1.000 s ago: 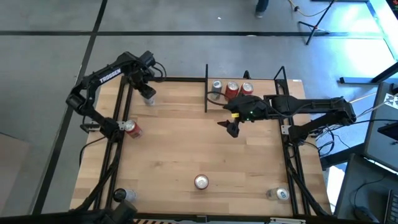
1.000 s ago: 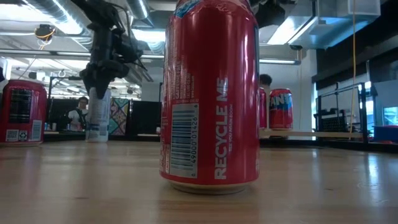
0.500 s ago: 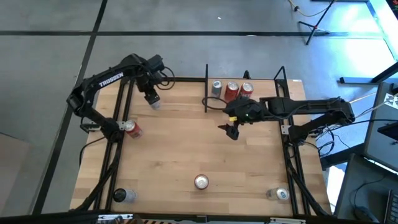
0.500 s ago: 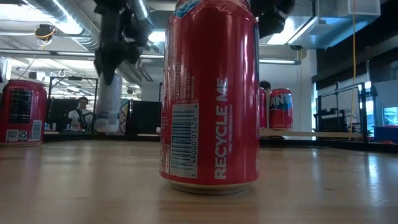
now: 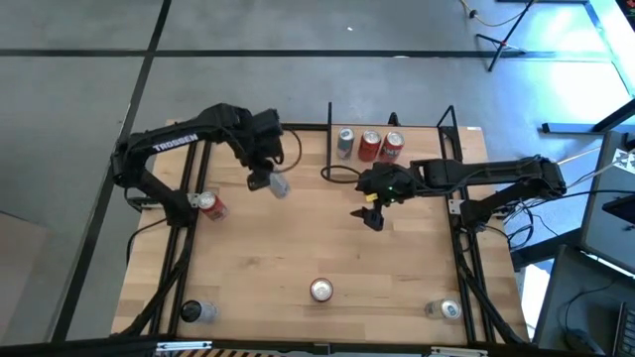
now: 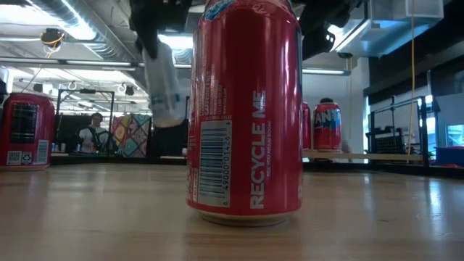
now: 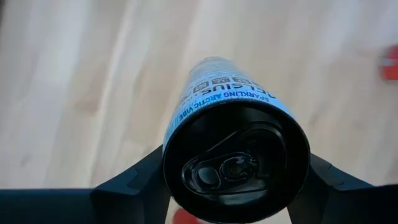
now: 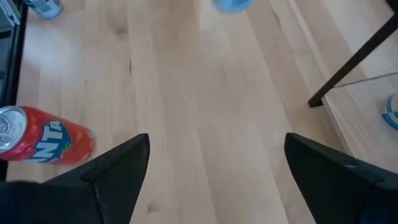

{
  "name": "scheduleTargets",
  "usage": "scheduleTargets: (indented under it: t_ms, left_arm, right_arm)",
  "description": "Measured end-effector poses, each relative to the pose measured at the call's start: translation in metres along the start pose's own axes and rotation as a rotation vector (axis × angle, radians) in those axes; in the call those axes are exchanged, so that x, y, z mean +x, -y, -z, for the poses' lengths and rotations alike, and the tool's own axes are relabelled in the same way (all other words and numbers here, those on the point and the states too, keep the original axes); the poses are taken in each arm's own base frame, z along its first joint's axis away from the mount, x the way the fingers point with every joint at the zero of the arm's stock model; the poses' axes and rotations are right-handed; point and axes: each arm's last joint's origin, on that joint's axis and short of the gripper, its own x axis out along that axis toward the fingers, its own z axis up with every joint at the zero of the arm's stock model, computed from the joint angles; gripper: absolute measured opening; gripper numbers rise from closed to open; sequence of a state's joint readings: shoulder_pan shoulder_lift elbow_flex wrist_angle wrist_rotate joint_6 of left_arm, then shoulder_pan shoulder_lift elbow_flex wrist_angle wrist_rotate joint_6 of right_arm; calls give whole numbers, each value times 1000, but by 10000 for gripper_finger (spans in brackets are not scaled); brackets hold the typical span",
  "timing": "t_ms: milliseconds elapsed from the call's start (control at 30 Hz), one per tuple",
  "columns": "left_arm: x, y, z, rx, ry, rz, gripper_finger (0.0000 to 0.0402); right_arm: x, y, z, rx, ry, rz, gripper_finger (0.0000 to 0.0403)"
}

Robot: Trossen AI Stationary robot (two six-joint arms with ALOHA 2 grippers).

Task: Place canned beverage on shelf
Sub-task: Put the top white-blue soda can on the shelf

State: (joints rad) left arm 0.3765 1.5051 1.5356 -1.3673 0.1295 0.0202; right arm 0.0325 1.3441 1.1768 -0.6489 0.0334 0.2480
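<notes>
Left pincer (image 5: 266,179) carries a pale blue-and-white slim can (image 5: 278,184) above the wooden tabletop (image 5: 298,248).
It grips the can, left of the small light-wood shelf with black posts (image 5: 417,149); right pincer (image 5: 372,216) hangs open nearby.

Pale-blue can (image 7: 231,118) with black lettering, red can (image 6: 245,109) with white lettering, light-wood shelf (image 5: 417,138).

The light-wood desk (image 5: 298,248) carries 4 cans: a red one (image 5: 209,205) by its left edge, a red one (image 5: 320,290) near the front, and silvery ones at both front corners. The shelf (image 5: 417,147) bears 3 cans (image 5: 369,145).
</notes>
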Motion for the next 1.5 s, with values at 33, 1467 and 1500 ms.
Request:
scheduleTargets:
  t_ms: [33,1467,1500]
  left_arm:
    - [1,6,-2,28,14,18,218]
    - [104,113,-32,785,-152,66,257]
    - [104,114,-32,789,-154,61,264]
  right_arm:
    - [1,0,0,-4,5,-1,359]
    - [94,4,50,110,203,-231,359]
    - [94,4,50,111,201,-238,359]
